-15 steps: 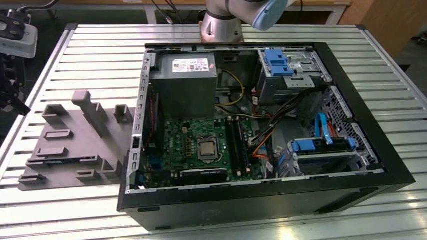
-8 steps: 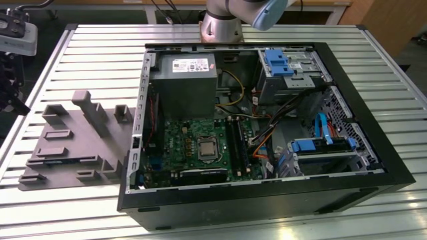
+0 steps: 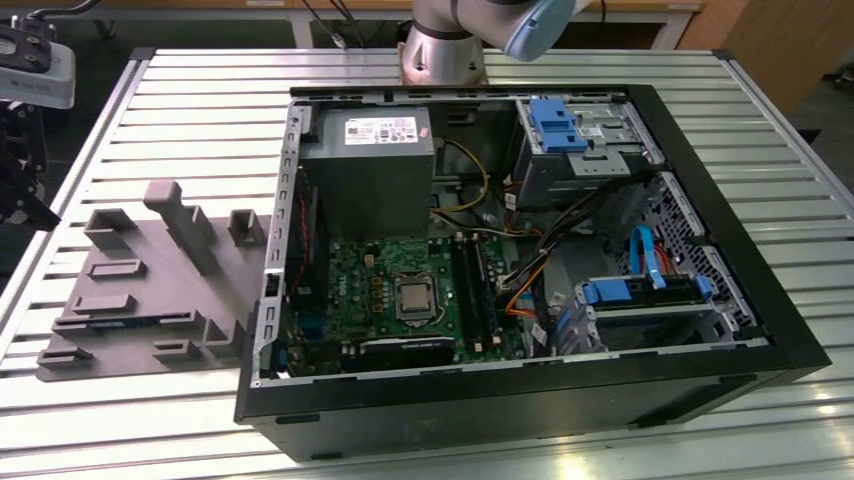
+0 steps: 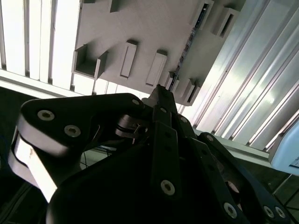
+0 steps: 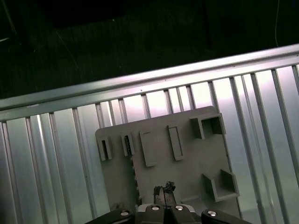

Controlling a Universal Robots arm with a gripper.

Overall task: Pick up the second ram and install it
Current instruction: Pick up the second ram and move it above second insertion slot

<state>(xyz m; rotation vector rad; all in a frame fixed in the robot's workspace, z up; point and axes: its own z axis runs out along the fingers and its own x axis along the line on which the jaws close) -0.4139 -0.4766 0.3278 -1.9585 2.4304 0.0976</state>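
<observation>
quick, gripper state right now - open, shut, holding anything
Gripper: shut, nothing visibly held, hanging over the grey fixture plate.

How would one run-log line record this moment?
gripper: over grey fixture | second ram: in fixture | computer case: open

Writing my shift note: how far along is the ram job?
Nothing of this step looks done: the ram stands on edge in the fixture. In hand: the gripper, jaws shut and empty, hangs over it. Left: pickup and install.
</observation>
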